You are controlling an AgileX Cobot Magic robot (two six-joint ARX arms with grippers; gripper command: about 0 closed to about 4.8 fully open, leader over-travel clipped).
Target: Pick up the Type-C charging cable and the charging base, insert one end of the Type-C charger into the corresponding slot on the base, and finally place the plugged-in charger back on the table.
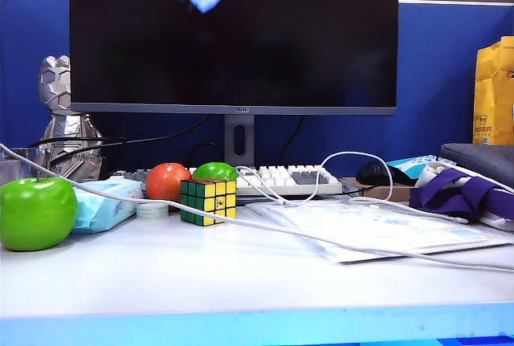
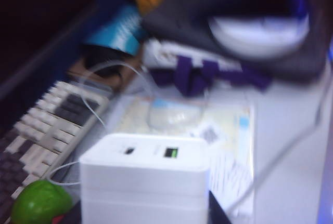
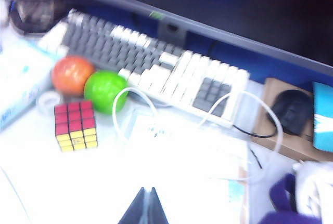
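Observation:
The charging base (image 2: 145, 182), a glossy white block with two dark ports on its end face, fills the left wrist view close to the camera. My left gripper (image 2: 144, 214) is shut on it, with a dark finger showing at each side of the block. In the exterior view both arms are only blurred blue shapes high up in front of the monitor. The white Type-C charging cable (image 1: 353, 156) lies on the table (image 1: 241, 282), looping over the keyboard and papers (image 3: 120, 107). My right gripper (image 3: 147, 190) hangs above the papers with its fingers pressed together and apart from the cable.
A green apple (image 1: 36, 211), a pale blue tissue packet (image 1: 104, 201), an orange fruit (image 1: 167, 181), a green fruit (image 1: 213, 171) and a puzzle cube (image 1: 208, 200) stand at the left. Keyboard (image 1: 281, 179), mouse (image 1: 373, 172) and monitor are behind. Papers (image 1: 377, 229) and a purple-strapped item (image 1: 458, 193) lie at the right.

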